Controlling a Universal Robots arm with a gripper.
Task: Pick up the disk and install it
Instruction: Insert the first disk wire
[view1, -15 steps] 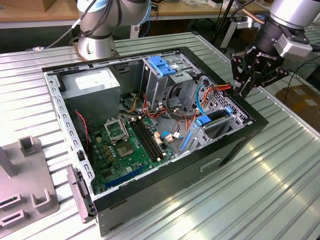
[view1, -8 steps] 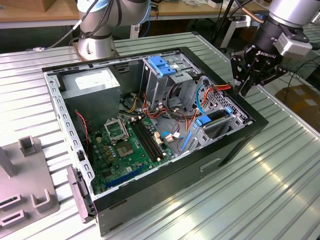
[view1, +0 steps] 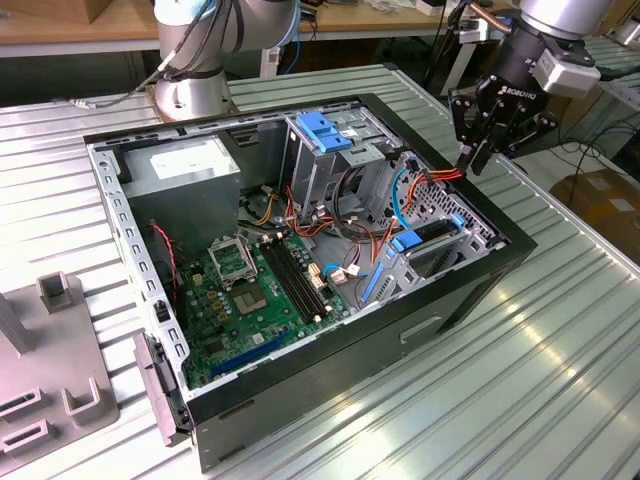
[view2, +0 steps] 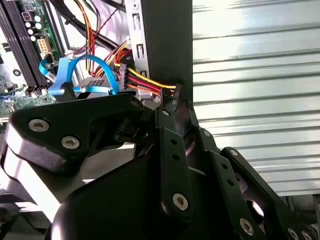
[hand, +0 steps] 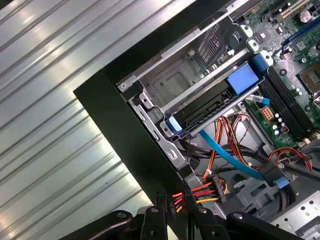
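The disk (hand: 207, 104) shows as a dark flat slab with light-blue tabs at both ends, lying in the lower slot of the metal drive cage (view1: 437, 232) at the open computer case's edge on the exterior view's right. My gripper (view1: 468, 160) hangs just above that case wall. Its fingertips (hand: 175, 200) are shut on a bundle of orange, red and yellow wires (view2: 150, 86). The bundle runs to a black connector (hand: 215, 187) beside the cage. The gripper (view2: 172, 100) does not touch the disk.
The open case holds a green motherboard (view1: 255, 290), a grey power-supply box (view1: 185, 165) and a tall cage topped by a blue bracket (view1: 325, 130). A blue flat cable (hand: 230, 152) loops near the disk. A grey fixture (view1: 50, 350) stands on the ribbed table (view1: 560, 350).
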